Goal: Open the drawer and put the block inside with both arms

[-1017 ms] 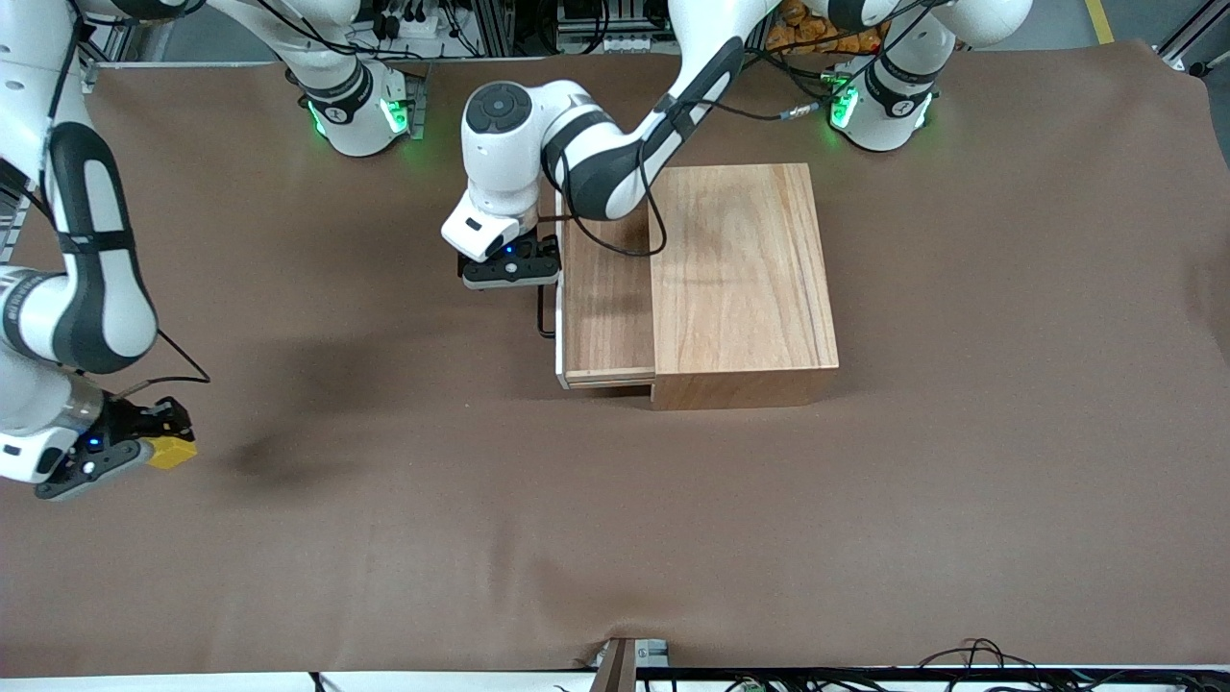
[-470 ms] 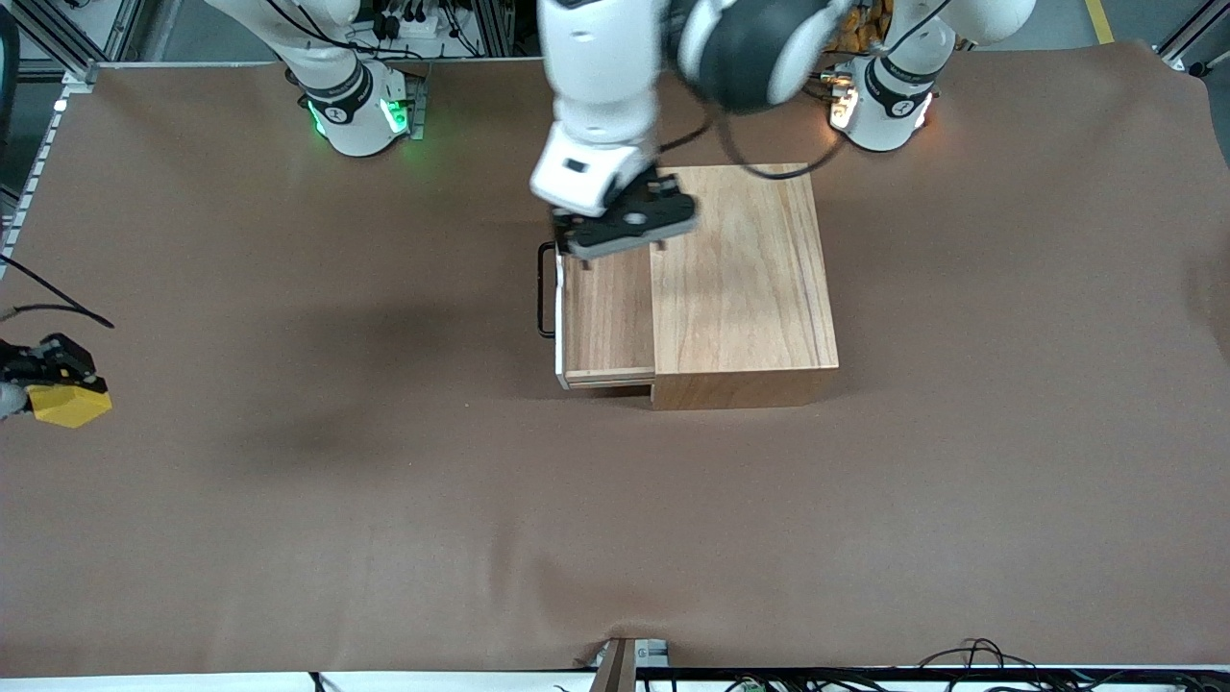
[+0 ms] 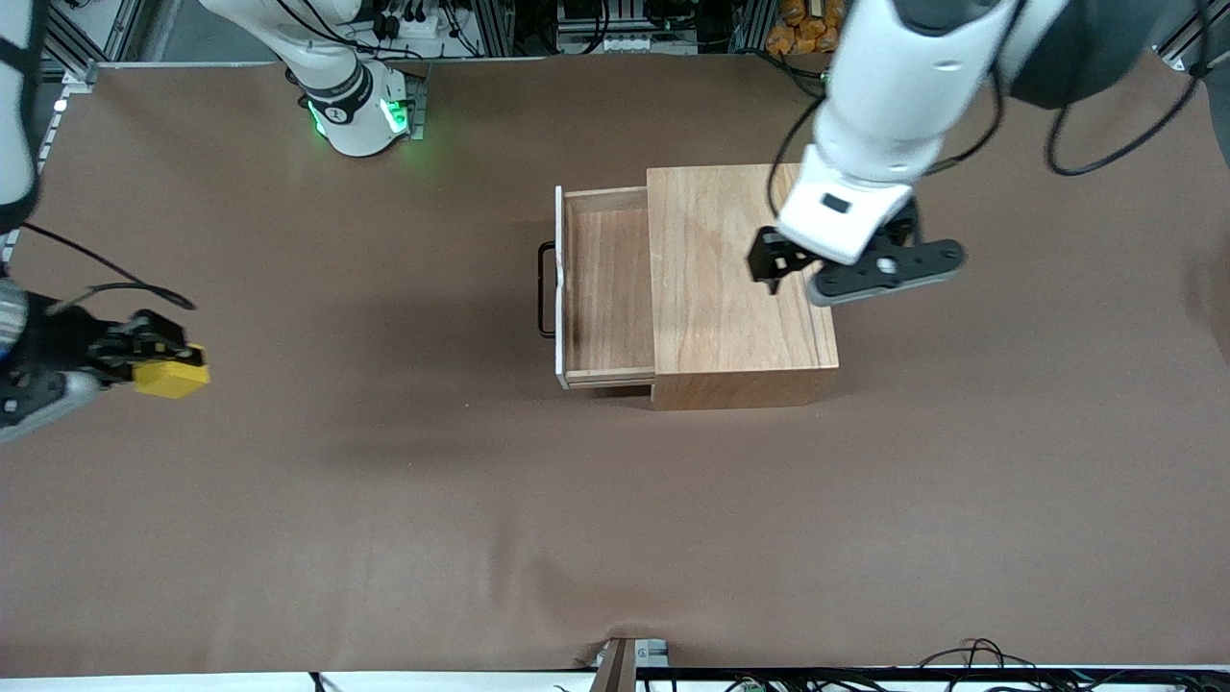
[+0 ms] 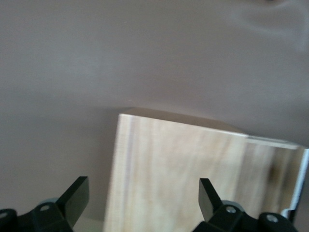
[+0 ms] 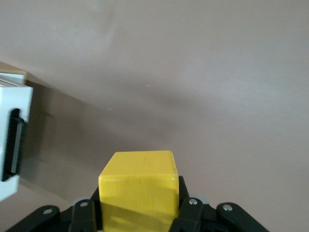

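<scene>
The drawer stands pulled out of the light-wood box, with its tray bare, its white front and its black handle facing the right arm's end of the table. My left gripper is open and empty, up over the box's edge at the left arm's end. In the left wrist view its fingers straddle the box's top. My right gripper is shut on the yellow block, held above the cloth toward the right arm's end. The right wrist view shows the block and the drawer's front.
Brown cloth covers the whole table. The right arm's green-lit base stands along the robots' edge of the table. Cables and a bracket lie at the edge nearest the front camera.
My left gripper has left the drawer handle and swung up over the box toward the left arm's end. My right gripper has carried the block toward the drawer. The drawer has stayed open.
</scene>
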